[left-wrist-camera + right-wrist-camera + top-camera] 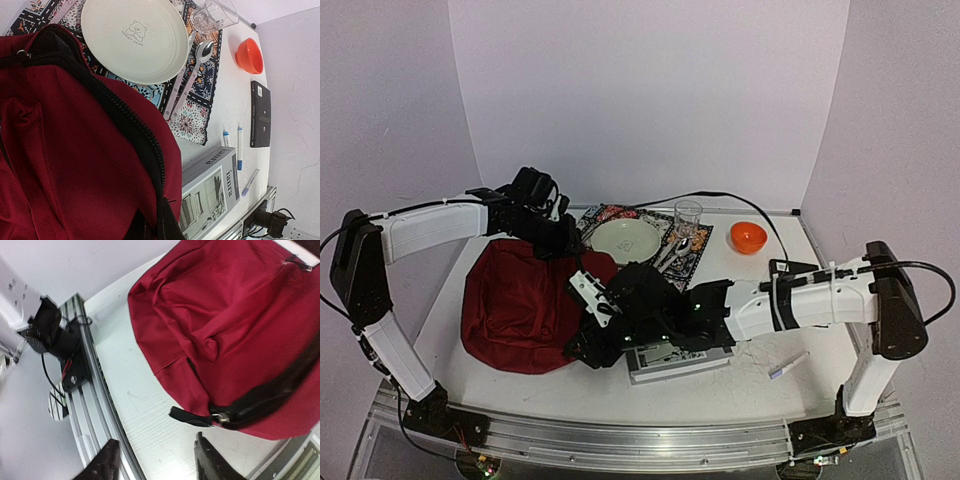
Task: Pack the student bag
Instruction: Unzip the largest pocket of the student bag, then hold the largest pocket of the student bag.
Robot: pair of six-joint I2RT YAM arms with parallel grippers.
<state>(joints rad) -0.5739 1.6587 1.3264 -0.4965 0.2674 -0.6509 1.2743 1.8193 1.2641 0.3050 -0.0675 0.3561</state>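
Nearest the right wrist camera, the right gripper (156, 440) has its two black fingers (102, 465) spread apart with nothing between them. It hovers over bare table (145, 405), just short of the black zipper pull (189, 416) at the bag's near right corner. The student bag (515, 305), dark red and slumped, lies on the left half of the table, with its black zipper running along its right side. From above, the right arm reaches leftward across the near middle of the table, over a grey book (675, 362) that lies just right of the bag. A white pen (788, 366) lies further right, near the front edge.

The left gripper (563, 243) is at the bag's far right edge, low over the fabric. Its fingers are closed together on the bag's edge by the zipper.

Beyond the bag a patterned placemat (192, 115) carries a cream plate (135, 40) with a bear print, and a spoon (197, 55) lies just right of the plate. A clear glass (212, 15) stands at the mat's far right corner. An orange bowl (249, 55) sits off the mat to the right, and a black book (260, 114) lies nearer than the bowl.
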